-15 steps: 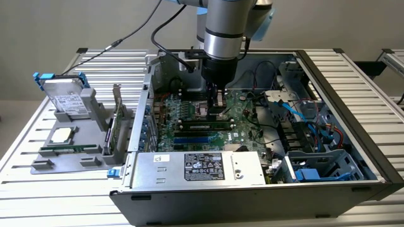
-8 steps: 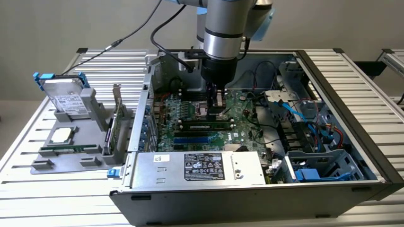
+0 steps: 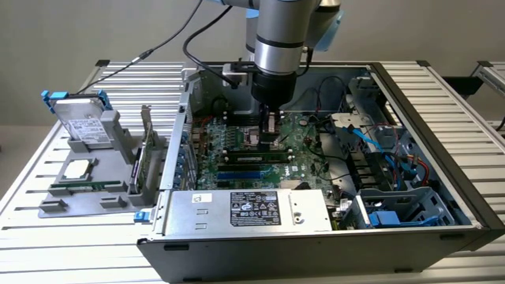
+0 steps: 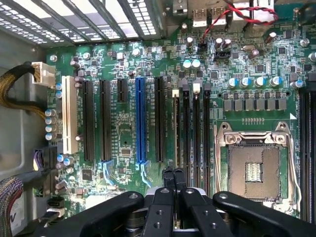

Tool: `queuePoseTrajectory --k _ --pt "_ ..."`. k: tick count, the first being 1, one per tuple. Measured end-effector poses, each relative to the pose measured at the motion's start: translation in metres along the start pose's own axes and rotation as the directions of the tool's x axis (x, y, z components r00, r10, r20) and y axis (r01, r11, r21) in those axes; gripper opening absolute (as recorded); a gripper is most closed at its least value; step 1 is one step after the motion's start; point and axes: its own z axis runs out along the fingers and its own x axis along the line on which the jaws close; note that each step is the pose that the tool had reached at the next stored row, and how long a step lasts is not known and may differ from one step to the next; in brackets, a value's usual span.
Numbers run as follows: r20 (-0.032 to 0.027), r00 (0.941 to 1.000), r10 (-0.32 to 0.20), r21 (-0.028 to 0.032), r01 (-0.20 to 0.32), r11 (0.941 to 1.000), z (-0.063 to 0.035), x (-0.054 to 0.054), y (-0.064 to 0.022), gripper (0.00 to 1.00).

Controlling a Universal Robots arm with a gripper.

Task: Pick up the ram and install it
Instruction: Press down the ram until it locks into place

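Note:
The ram point(image 3: 252, 157) is a slim dark-green stick with a white label. It stands in a black memory slot on the motherboard point(image 3: 236, 168), beside the CPU socket point(image 3: 252, 137). In the wrist view the ram point(image 4: 176, 129) is seen edge-on in the slot nearest the long black expansion slots. My gripper point(image 3: 269, 141) hangs straight down inside the open case. The gripper point(image 4: 173, 173) is shut, with its tips pressed together and nothing between them, over about the middle of the ram's top edge. Whether the tips touch the stick cannot be told.
The computer case point(image 3: 442, 177) lies open on a slatted metal table. Its power supply point(image 3: 252, 210) sits at the front and blue cables point(image 3: 379, 148) on the exterior view's right. A grey holder point(image 3: 83, 189) on the exterior view's left carries a hard drive point(image 3: 83, 121) and an expansion card point(image 3: 144, 148).

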Motion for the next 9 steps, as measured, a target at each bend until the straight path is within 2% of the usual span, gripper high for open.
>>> queuePoseTrajectory --k 4,9 --pt "0.0033 0.9988 0.048 -0.0011 -0.048 0.9988 0.0000 0.0000 0.0000 0.10" --pt "0.0086 0.9945 0.104 0.0079 -0.104 0.9945 0.0000 -0.0001 0.0000 0.10"
